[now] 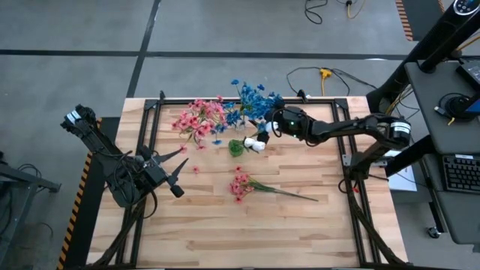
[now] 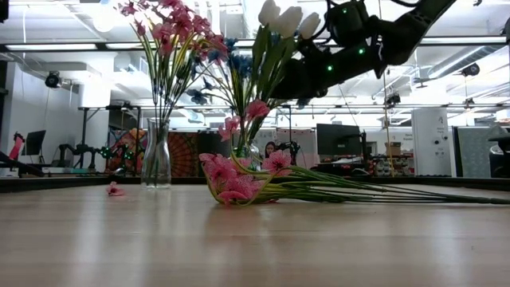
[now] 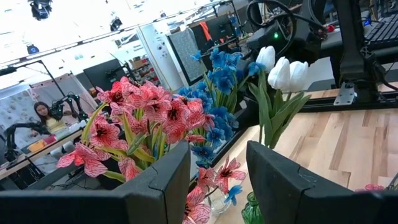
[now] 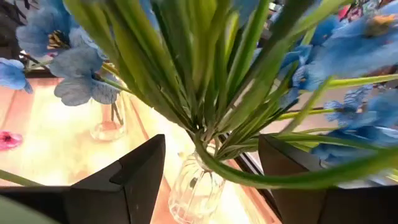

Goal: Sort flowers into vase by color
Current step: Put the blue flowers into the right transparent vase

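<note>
While I watch from above, the wooden table point(image 1: 225, 225) carries three groups of flowers along its far edge. A clear vase point(image 2: 156, 159) near the far left corner holds the pink flowers point(image 1: 196, 118). Just beside it, toward the middle of the far edge, stand the blue flowers point(image 1: 253, 101). A small green vase point(image 1: 236, 147) sits a little nearer the table's centre and holds the white tulips point(image 2: 287, 20), whose heads lean toward the right side.

My right gripper point(image 1: 271, 129) reaches in from the table's right edge and hovers among the stems at the far edge, just beside the white tulips. Its wrist camera shows green stems point(image 4: 205, 81) rising from a glass vase between the two dark fingers, which stand apart and pinch nothing.

My left gripper point(image 1: 178, 169) waits over the left part of the table, well apart from the vases; its fingers are parted with nothing between them.

One loose pink sprig point(image 1: 259, 185) lies flat near the table's centre, blossoms pointing left, thin stem trailing right. A few fallen pink petals point(image 1: 196, 169) rest on the wood nearby.
</note>
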You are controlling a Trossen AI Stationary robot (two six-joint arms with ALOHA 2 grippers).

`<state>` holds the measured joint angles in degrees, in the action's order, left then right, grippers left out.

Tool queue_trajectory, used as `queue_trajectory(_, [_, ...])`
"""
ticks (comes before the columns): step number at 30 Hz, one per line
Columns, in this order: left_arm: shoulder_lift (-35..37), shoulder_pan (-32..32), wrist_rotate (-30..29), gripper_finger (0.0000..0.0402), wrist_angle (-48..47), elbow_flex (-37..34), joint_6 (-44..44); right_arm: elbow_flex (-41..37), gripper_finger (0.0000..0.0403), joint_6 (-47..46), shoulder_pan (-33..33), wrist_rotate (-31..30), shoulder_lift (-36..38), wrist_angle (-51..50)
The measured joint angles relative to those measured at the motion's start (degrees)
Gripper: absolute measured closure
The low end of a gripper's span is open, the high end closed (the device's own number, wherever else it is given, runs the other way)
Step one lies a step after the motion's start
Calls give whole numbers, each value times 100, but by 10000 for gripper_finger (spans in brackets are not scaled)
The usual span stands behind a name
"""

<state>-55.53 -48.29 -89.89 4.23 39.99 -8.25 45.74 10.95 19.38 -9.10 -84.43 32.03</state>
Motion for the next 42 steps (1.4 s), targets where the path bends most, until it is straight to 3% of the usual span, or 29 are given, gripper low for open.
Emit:
queue_trajectory(25, [0, 1, 0, 261, 0, 0, -4, 0, 112, -709, 0, 0, 197, -825])
queue_trajectory(42, [0, 0, 0, 261, 5, 0, 10, 3, 74, -814, -124, 52, 781, -1510])
